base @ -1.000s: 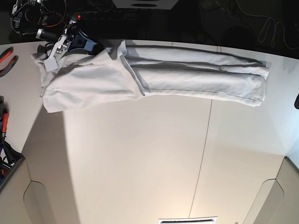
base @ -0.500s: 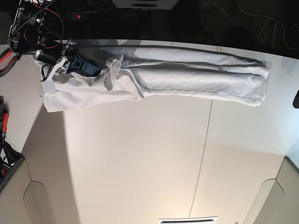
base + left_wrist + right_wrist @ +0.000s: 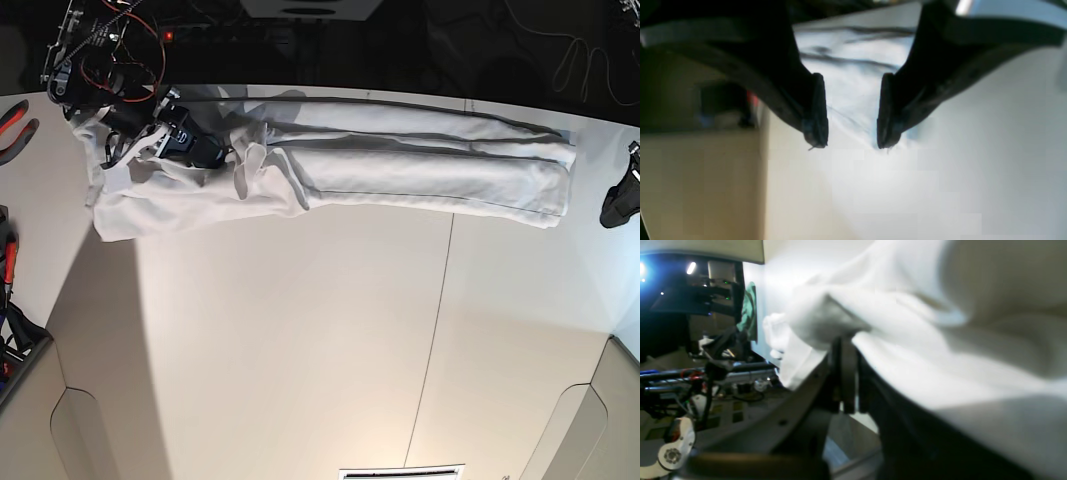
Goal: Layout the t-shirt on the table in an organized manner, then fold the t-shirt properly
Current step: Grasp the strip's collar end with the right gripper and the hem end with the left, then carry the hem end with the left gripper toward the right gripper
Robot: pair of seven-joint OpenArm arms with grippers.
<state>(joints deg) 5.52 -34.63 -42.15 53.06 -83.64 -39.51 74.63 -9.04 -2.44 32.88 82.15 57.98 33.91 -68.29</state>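
The white t-shirt (image 3: 420,170) lies in a long folded band along the far side of the table (image 3: 300,340). My right gripper (image 3: 222,156) sits over the shirt's left end, shut on a bunched fold of the cloth. In the right wrist view its fingers (image 3: 844,380) pinch the white t-shirt (image 3: 940,340), which drapes over them. My left gripper (image 3: 620,200) hangs just past the shirt's right end, at the frame's edge. In the left wrist view that gripper (image 3: 850,140) is open and holds nothing, with the t-shirt (image 3: 853,83) showing between and beyond its jaws.
Red-handled pliers (image 3: 15,118) and other tools (image 3: 8,255) lie at the left edge. Beige corner panels (image 3: 60,430) (image 3: 600,420) flank the near side. A thin dark seam (image 3: 440,300) crosses the tabletop. Cables and electronics (image 3: 95,40) sit behind the far left corner.
My right gripper has moved rightward along the shirt's left end, dragging the pinched cloth inward so that end has bunched up. My left gripper has come into view at the right edge.
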